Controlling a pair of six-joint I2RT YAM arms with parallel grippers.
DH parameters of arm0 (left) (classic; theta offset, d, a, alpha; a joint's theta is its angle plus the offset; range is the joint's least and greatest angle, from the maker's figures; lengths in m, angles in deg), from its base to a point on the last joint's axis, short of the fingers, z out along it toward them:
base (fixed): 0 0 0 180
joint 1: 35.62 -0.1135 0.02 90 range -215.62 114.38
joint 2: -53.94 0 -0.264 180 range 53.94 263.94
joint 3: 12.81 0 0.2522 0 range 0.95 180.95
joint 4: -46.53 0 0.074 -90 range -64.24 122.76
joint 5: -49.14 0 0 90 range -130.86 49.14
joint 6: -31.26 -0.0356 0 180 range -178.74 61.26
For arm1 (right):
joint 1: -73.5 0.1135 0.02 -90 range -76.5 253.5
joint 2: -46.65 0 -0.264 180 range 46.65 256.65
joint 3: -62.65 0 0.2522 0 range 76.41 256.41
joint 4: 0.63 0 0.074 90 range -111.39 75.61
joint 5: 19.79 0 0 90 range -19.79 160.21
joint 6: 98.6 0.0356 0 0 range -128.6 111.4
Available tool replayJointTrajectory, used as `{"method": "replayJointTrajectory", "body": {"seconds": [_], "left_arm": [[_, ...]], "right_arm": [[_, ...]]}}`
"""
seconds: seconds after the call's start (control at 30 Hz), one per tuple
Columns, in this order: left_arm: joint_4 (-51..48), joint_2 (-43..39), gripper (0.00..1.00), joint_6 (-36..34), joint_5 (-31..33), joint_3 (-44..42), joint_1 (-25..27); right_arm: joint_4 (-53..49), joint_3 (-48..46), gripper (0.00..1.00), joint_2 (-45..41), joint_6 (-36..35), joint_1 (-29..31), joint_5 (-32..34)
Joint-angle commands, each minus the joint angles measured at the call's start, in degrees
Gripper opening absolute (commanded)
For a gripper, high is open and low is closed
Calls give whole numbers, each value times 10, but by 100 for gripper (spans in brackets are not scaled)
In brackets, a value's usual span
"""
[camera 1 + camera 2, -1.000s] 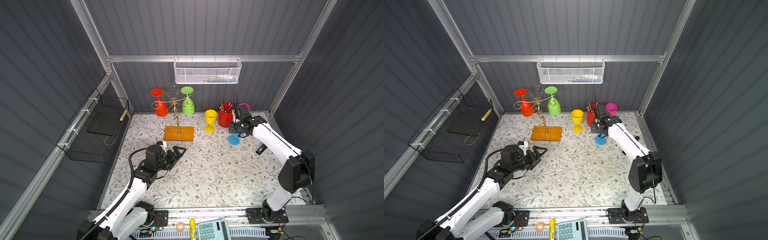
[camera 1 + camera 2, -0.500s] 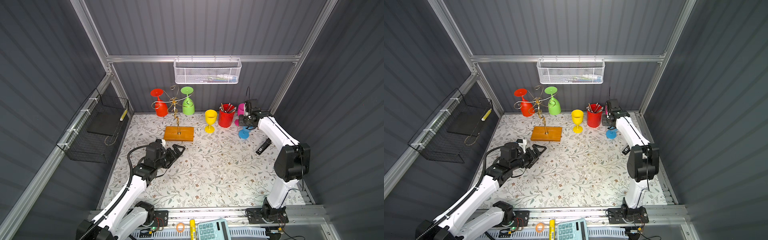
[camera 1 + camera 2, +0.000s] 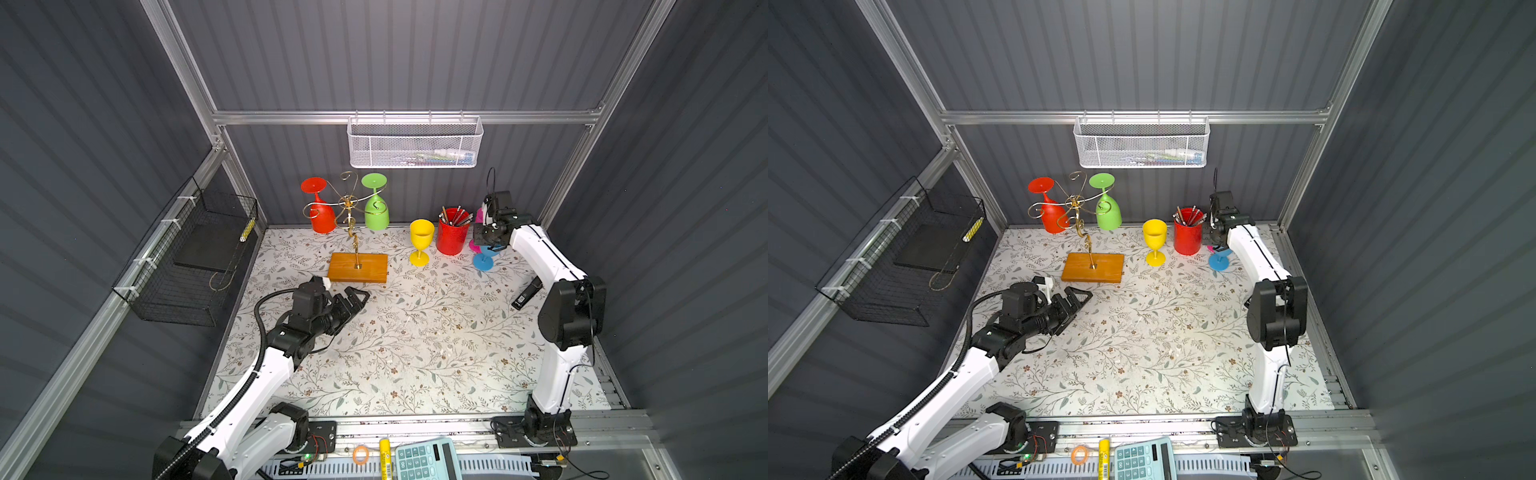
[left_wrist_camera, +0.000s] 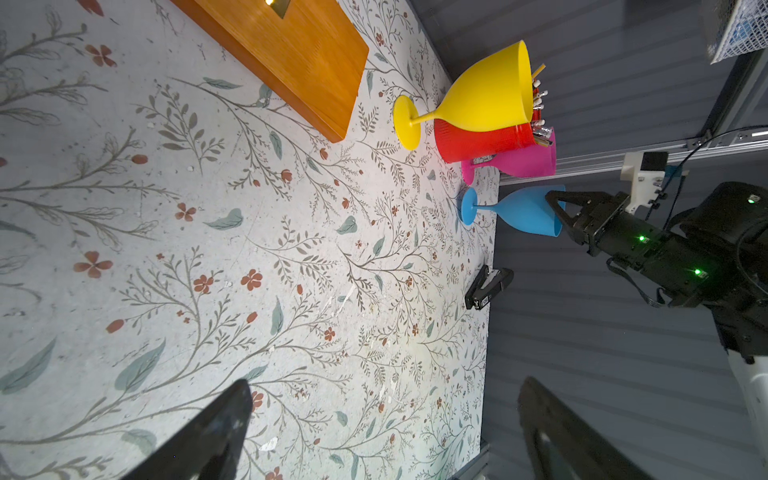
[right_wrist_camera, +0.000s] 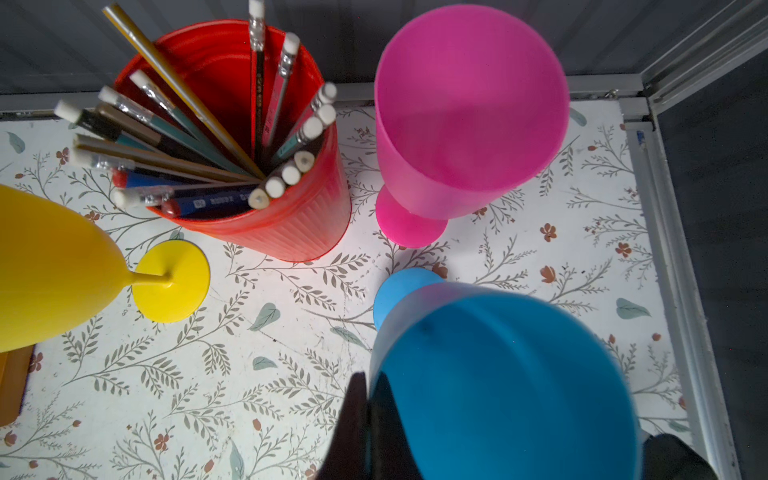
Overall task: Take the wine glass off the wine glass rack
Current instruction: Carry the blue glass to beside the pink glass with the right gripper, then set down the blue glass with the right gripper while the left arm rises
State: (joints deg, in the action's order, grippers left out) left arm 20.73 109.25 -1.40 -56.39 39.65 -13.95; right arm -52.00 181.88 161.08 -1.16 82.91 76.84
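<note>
Since the earlier frame the right gripper (image 4: 555, 203) has carried the blue wine glass (image 4: 519, 212) to the back right, beside the pink glass (image 5: 469, 104), well apart from the wine glass rack (image 3: 374, 270). Its jaws pinch the rim from above, stem upright below the claw; the left gripper (image 3: 353, 298), spread wide, is much farther.

The floral table (image 3: 415, 353) bears a red pencil cup (image 3: 451, 237); yellow glass (image 3: 421, 237) and wine glass rack (image 3: 358, 268) left of it, pink glass (image 5: 469, 104) and blue glass (image 3: 483, 262) right.
</note>
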Motion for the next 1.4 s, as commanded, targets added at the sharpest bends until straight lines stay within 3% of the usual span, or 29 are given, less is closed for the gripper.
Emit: {"method": "replayJointTrajectory", "body": {"seconds": [0.0,0.47,0.7,0.87,1.07,1.23,1.37], "left_arm": [[-11,1,100,-12,6,18,0],[-17,0,100,-13,8,25,0],[-127,-9,100,-75,59,116,-2],[-204,-5,100,-108,105,179,-4],[-263,4,100,-127,144,242,-4],[-293,30,100,-146,155,303,-24],[-312,86,99,-162,113,383,-74]], "right_arm": [[-18,4,0,0,-7,-1,-6],[-31,2,9,11,-18,-2,-8],[-38,6,26,6,-24,-1,-18],[-43,10,48,-7,-27,-1,-18],[-5,-39,65,-74,-20,3,-33],[57,-122,70,-158,9,18,-43],[112,-192,72,-220,22,48,-44]]}}
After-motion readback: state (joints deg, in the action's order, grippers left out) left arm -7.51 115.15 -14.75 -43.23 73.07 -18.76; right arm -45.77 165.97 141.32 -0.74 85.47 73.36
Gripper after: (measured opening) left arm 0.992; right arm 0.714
